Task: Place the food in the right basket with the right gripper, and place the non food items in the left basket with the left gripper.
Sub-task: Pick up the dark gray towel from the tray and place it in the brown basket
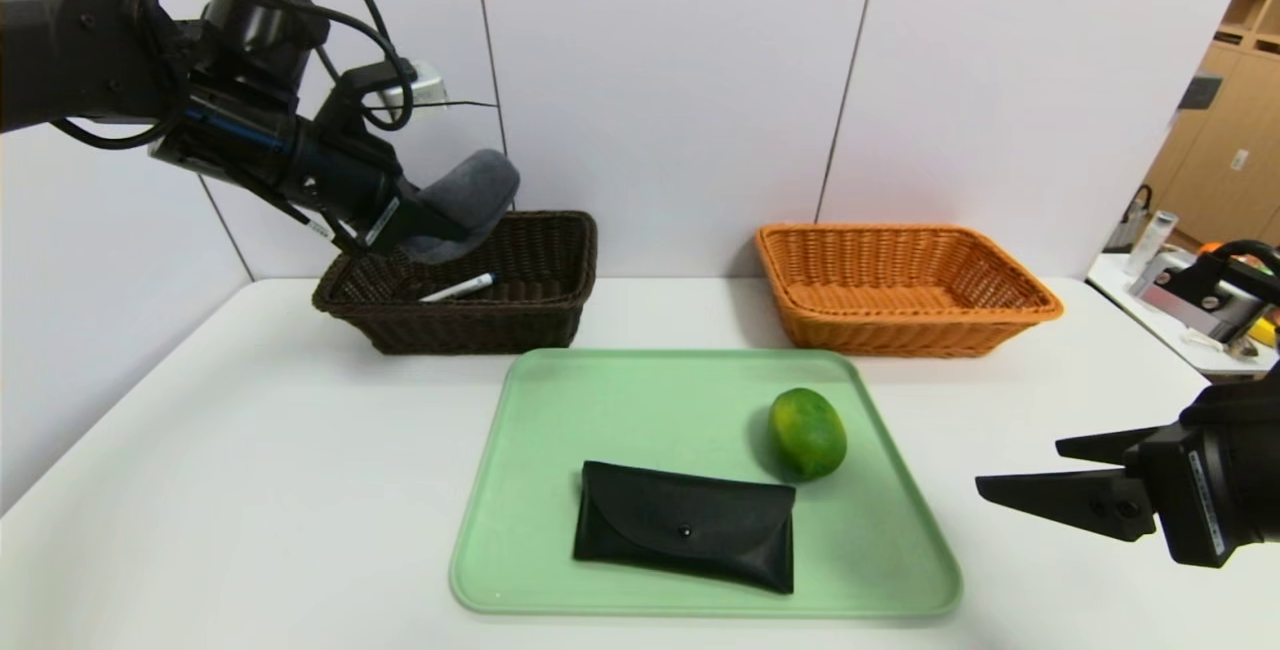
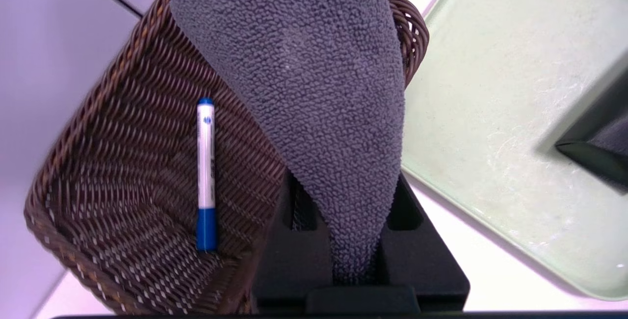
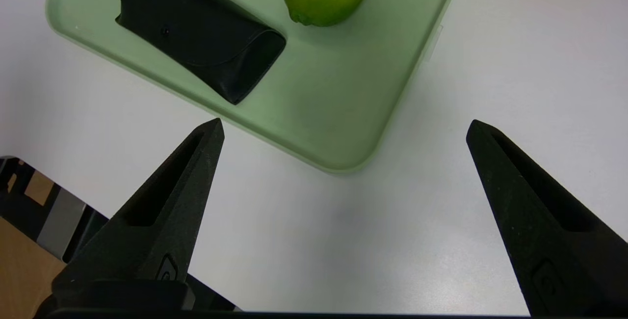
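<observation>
Towel (image 1: pixel 468 192) — one, in left tool (image 1: pixel 440 225); marker (image 1: pixel 458 288) basketed.

This looks like a robot test room in an office or lab. A plain white table (image 1: pixel 200 450) stands against bare white wall panels (image 1: pixel 660 80), with a green tray (image 1: pixel 520 570) as its staged centre. Right of the table, past the panels, are tan wooden cabinets (image 1: pixel 1220 150) and a second white bench (image 1: pixel 1130 290) holding loose equipment.

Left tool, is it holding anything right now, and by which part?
Yes. The left tool is shut on the grey towel, pinching one narrow end of it above the dark basket.
</observation>
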`<action>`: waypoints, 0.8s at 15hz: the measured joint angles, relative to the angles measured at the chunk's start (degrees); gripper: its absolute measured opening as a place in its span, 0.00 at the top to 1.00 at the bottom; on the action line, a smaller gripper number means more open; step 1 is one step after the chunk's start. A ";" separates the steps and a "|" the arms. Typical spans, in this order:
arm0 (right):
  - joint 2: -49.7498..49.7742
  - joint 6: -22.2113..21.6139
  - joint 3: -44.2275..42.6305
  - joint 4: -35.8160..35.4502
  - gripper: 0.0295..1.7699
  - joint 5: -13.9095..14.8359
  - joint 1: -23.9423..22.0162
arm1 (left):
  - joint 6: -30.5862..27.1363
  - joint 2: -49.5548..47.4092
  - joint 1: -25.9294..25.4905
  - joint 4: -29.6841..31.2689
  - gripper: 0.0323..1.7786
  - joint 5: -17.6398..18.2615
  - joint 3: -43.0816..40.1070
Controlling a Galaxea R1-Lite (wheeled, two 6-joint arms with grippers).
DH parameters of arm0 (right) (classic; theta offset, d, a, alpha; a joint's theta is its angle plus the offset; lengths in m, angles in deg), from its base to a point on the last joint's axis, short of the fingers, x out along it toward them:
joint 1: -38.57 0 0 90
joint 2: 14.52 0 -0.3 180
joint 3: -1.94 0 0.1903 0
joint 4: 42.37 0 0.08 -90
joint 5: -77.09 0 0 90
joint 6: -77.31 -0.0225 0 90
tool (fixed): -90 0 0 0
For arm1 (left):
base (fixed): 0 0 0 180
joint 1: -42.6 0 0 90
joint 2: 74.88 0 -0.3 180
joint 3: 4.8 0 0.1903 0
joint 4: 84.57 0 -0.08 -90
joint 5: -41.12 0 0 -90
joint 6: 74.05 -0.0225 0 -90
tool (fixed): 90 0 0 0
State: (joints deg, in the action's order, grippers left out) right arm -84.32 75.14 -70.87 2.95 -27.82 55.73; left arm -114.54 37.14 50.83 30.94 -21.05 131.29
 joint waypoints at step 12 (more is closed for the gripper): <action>0.33 -0.61 0.77 -0.05 0.03 -0.02 -0.28 | 1.71 13.45 -0.52 19.35 0.88 2.51 0.26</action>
State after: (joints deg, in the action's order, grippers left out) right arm -83.99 74.53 -70.10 2.90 -27.84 55.45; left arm -112.83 50.58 50.30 50.29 -18.54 131.55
